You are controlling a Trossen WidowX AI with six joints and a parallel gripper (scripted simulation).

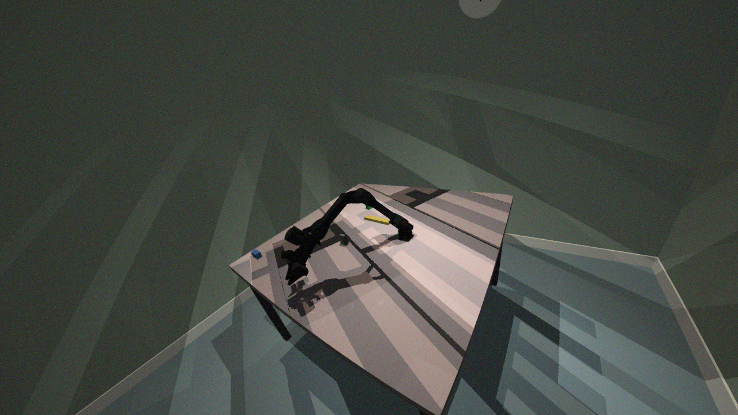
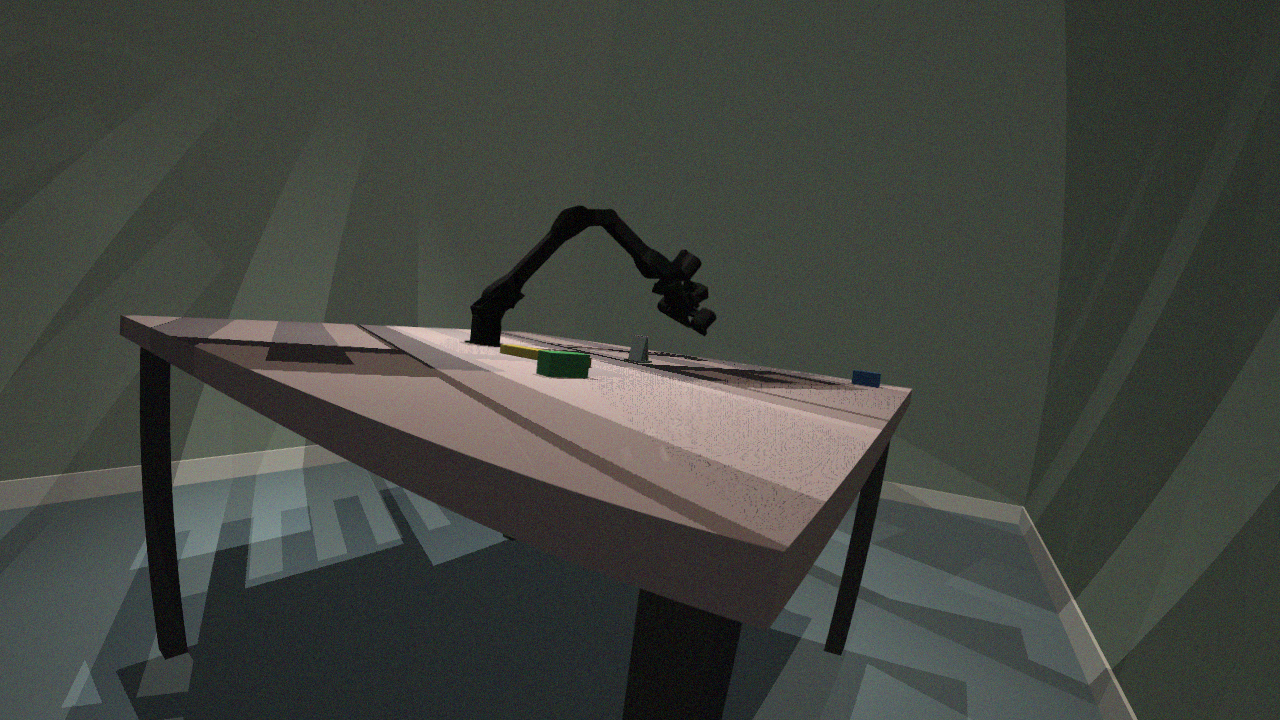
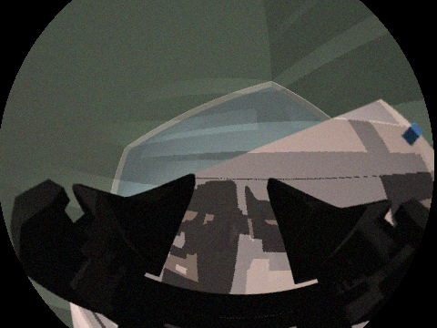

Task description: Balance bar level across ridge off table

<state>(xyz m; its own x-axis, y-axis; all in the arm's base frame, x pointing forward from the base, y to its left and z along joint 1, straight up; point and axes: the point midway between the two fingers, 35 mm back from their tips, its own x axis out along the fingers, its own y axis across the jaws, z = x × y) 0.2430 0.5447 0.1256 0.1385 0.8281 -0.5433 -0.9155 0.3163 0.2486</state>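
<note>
- Seen from above, the blue block is farthest left, sitting near a corner of the table.
- Next along I see the hand, up above the table and angled down. Its fingers stand wide apart, gripping nothing; between them the wrist view shows tabletop and dark shadow.
- From there the black arm climbs to a high bend, then drops to its foot farther right.
- The small grey ridge stands upright on the table, its narrow top bare.
- The green block rests on the table, partly hidden behind the arm from above.
- The yellow bar lies flat on the table, apart from the ridge and hand, with one end near the arm's foot.
- Farthest right is the black base, standing on the table.
</note>
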